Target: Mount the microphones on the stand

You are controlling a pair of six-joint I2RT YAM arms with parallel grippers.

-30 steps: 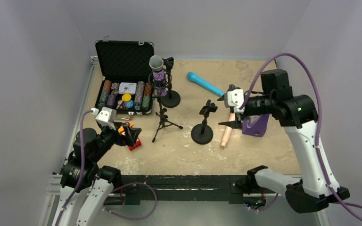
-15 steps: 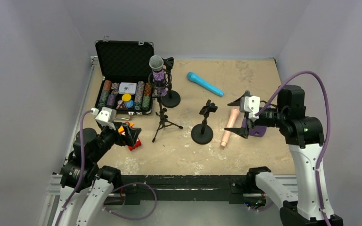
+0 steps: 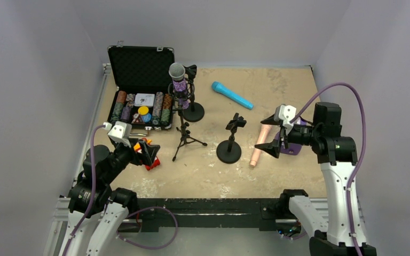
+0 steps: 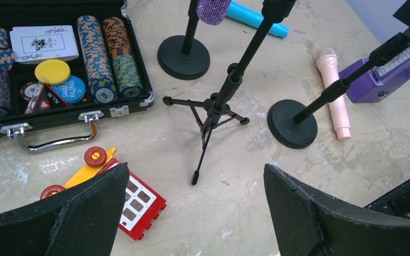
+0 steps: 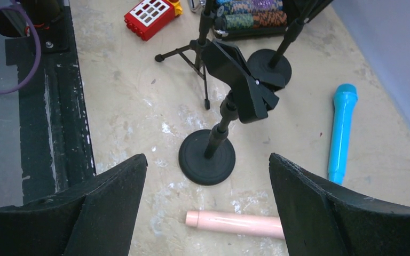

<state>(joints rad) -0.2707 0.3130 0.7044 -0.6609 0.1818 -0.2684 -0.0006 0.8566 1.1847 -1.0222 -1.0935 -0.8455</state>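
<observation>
Microphones sit in three spots on the tan table point(image 3: 203, 176), one up in a stand and two lying flat. Far left, the left gripper point(image 3: 148, 153) hangs spread wide with nothing in it, over a red toy block point(image 4: 139, 205). Behind it lies an open case of poker chips point(image 3: 139, 109). Just right of the case, the glittery purple microphone point(image 3: 179, 81) is clipped upright where a tripod stand point(image 3: 184, 136) and a round-based stand point(image 3: 193, 111) stand close together; which of them carries it I cannot tell. Further right and toward the back, the blue microphone point(image 3: 232, 95) lies alone. In the middle, another round-based stand point(image 3: 229, 145) has a bare clip on top. The pink microphone point(image 3: 256, 152) lies just beside its base. Above the pink one the right gripper point(image 3: 267, 135) hovers with its jaws apart, gripping nothing, and a purple box point(image 3: 294, 145) sits behind it.
</observation>
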